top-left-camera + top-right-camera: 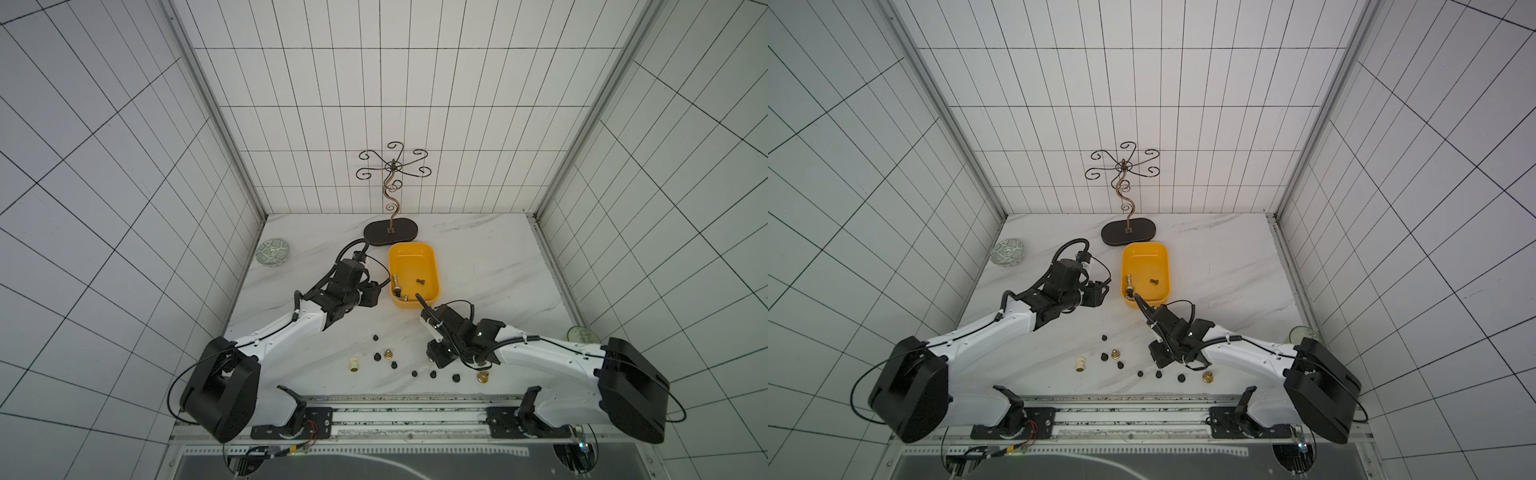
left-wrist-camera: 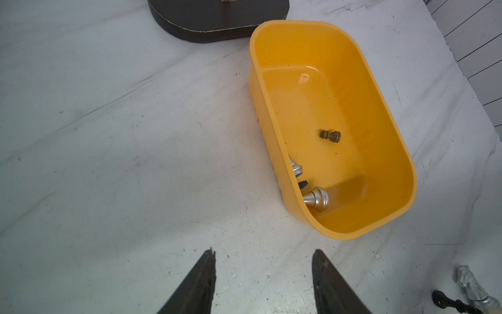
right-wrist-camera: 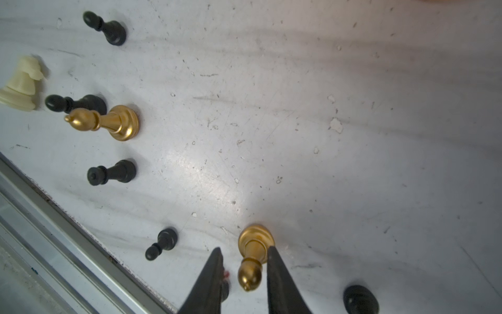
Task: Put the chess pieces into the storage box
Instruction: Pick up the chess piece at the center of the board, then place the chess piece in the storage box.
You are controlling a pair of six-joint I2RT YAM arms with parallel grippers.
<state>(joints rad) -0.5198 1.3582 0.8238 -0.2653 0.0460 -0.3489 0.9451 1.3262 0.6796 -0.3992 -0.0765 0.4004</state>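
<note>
The yellow storage box (image 1: 413,257) (image 2: 326,95) stands mid-table. It holds silver pieces (image 2: 316,201) and a dark pawn (image 2: 330,136) lying on its side. Several black pawns (image 1: 394,365) (image 3: 111,172), a cream knight (image 3: 21,84) and a gold bishop (image 3: 108,122) stand near the front edge. My right gripper (image 3: 244,251) (image 1: 435,356) is down over another gold piece (image 3: 255,242). One finger touches it and the other finger (image 3: 217,261) stands a small gap away. My left gripper (image 2: 264,252) hangs open and empty over bare table beside the box.
A wire stand on a dark oval base (image 1: 390,232) is just behind the box. A green-white bowl (image 1: 272,251) sits at the far left, and a glass (image 1: 579,334) at the right edge. The metal rail (image 3: 54,231) borders the table's front.
</note>
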